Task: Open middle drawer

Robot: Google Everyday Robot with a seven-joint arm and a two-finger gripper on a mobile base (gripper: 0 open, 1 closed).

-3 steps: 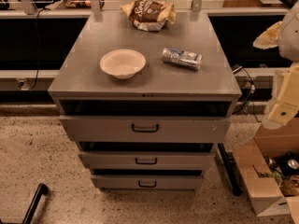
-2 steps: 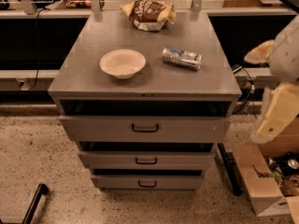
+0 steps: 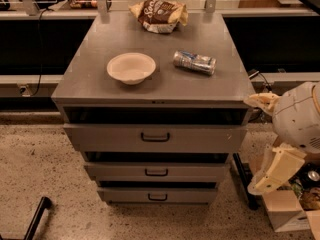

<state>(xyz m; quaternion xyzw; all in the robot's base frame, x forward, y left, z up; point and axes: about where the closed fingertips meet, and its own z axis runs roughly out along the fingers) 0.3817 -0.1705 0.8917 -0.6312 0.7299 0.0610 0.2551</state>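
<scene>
Camera view: My gripper [image 3: 281, 143] hangs at the right edge of the scene, beside the grey cabinet [image 3: 90, 86] and level with its drawer fronts, touching none of them. The pincer is wide open. The middle drawer [image 3: 200, 172] sits between the taller top drawer [image 3: 100, 138] and the narrower bottom drawer [image 3: 125, 196], its small dark loop handle [image 3: 156, 172] centred on the low front panel, and a dark gap shows above that panel. My gripper is well to the right of that handle. On the cabinet top, a pale bowl [image 3: 131, 67] stands left of centre, a can [image 3: 194, 62] lies on its side to the right of it, and a crumpled snack bag [image 3: 158, 15] rests at the back edge. A cardboard box [image 3: 282, 213] sits on the speckled floor [image 3: 40, 174] below my gripper.
</scene>
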